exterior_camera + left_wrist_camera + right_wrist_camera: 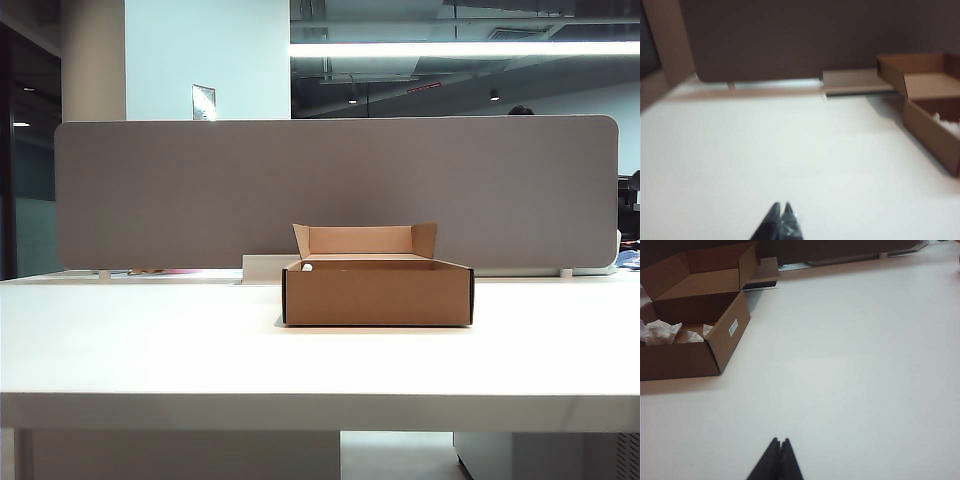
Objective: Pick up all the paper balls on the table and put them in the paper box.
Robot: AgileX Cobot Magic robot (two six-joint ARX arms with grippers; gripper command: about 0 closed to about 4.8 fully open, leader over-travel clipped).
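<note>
near the middle of the wide, flat white counter (150, 340) sits the shallow rectangular brown cardboard box (377, 292), its flaps upright along the rear, in front of a grey fabric divider panel (200, 190). crumpled white paper balls (660, 332) lie inside it, seen best from the right wrist view; from outside only a sliver of white (307, 267) peeks over the box's rim. how many wads are in there cannot be counted for sure. no wad shows on the bare counter in any view, so the collecting looks finished, or close to it.

the left gripper (781, 207) hovers well above bare counter, well apart from the box, its dark fingers pressed together and holding nothing. the right gripper (779, 442) does likewise on the other side of the box, fingers pressed together and empty. neither arm shows in the exterior view.

the sensible step now is a check: sweep both wrist cameras over the counter's edges and behind the box, near the low white block (262, 268), before calling it done.

the paper is light, wrinkled and springy. the cardboard is stiff and matte, the counter smooth.
</note>
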